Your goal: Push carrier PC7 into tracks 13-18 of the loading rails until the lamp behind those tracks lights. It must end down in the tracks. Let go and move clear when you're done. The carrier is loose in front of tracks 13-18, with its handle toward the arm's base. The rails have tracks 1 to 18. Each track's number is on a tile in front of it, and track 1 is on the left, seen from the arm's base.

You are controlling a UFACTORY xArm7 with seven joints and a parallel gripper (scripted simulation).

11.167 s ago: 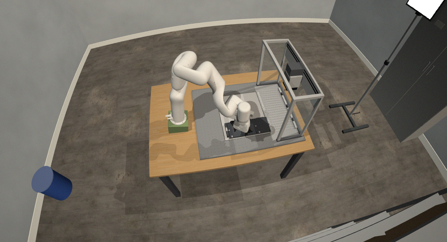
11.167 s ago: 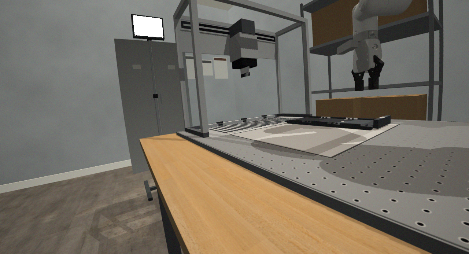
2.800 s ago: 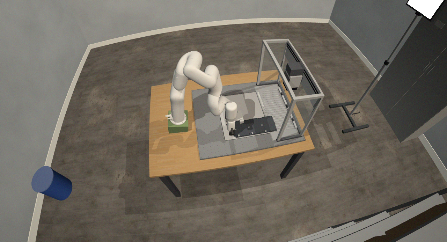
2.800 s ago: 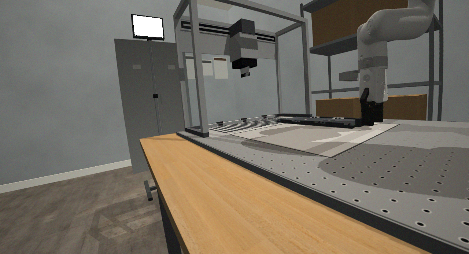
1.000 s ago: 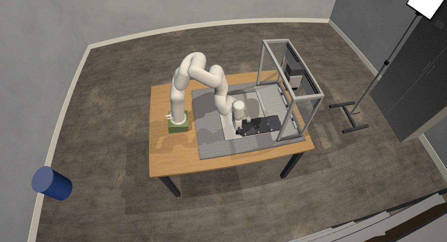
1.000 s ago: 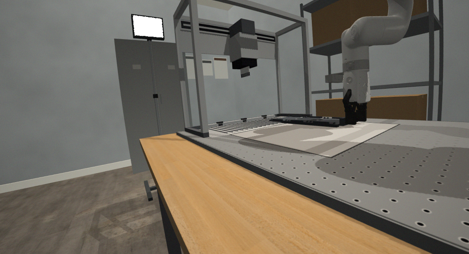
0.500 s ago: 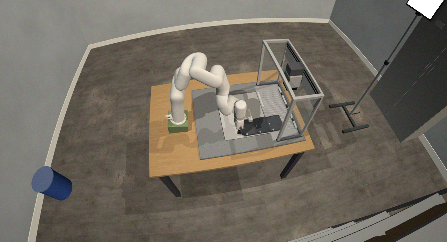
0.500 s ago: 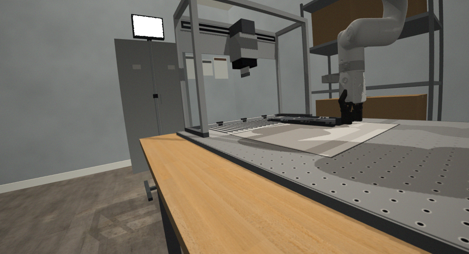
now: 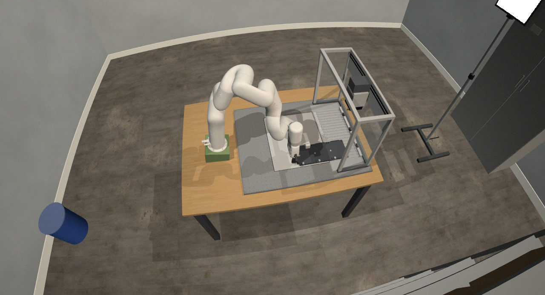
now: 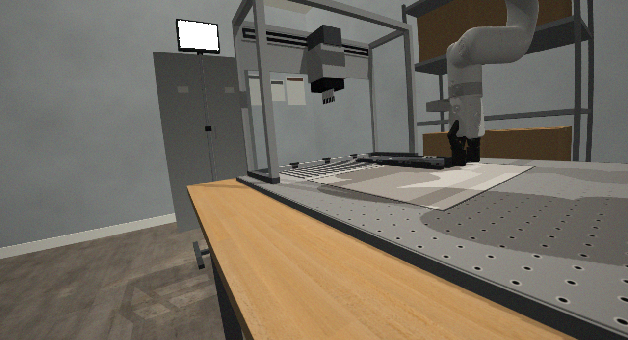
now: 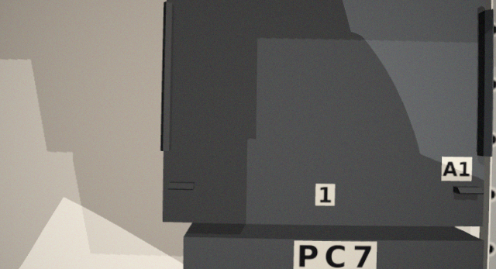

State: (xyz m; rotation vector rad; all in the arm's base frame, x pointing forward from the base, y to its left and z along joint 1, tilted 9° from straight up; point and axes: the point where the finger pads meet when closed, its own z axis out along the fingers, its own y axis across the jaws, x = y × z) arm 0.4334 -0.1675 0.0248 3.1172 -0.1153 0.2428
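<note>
Carrier PC7 point(image 9: 319, 153) point(image 10: 405, 161) point(image 11: 310, 118) is a long dark plate. Its far part lies over the near part of the loading rails point(image 9: 330, 121) point(image 10: 327, 168), on their right side seen from the arm's base. Its handle block point(image 11: 232, 253), labelled PC7, faces the base. My gripper point(image 9: 295, 159) point(image 10: 465, 157) points down at the handle end, low over the pale sheet, with its fingers apart. The fingers are outside the wrist view, so contact with the handle is not clear. The track numbers under the carrier are hidden. I see no lit lamp just behind the rails.
A grey gantry frame point(image 9: 354, 138) point(image 10: 267, 96) stands around the rails, one front post near the carrier's far right side. A pipetting head point(image 9: 359, 93) point(image 10: 326, 59) hangs from its rear beam. The pale sheet point(image 9: 279, 163) point(image 10: 421, 195) lies in front of the rails.
</note>
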